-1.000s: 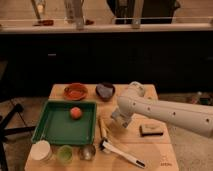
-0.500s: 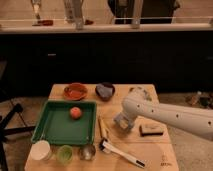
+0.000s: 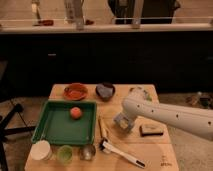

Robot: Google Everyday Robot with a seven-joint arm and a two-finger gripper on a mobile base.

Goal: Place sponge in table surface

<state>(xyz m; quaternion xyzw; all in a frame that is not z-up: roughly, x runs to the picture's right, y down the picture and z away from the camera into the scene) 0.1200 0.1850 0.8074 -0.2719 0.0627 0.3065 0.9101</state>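
The claw [image 3: 123, 123] hangs low over the table [image 3: 150, 152] centre. Bare table lies along the front right. The brown block [image 3: 151, 130] blocks the right, the brush [image 3: 121, 153] the front, the green tray [image 3: 54, 127] the left. Two bowls [image 3: 75, 91] line the far edge.

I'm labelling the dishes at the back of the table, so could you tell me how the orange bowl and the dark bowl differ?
The orange bowl is reddish-orange, while the dark bowl is grey-black. The orange bowl looks wider and flatter; the dark bowl looks smaller. The orange bowl stands behind the green tray, the dark bowl nearer the tool, which hangs low over the table surface. Both are round and sit upright.
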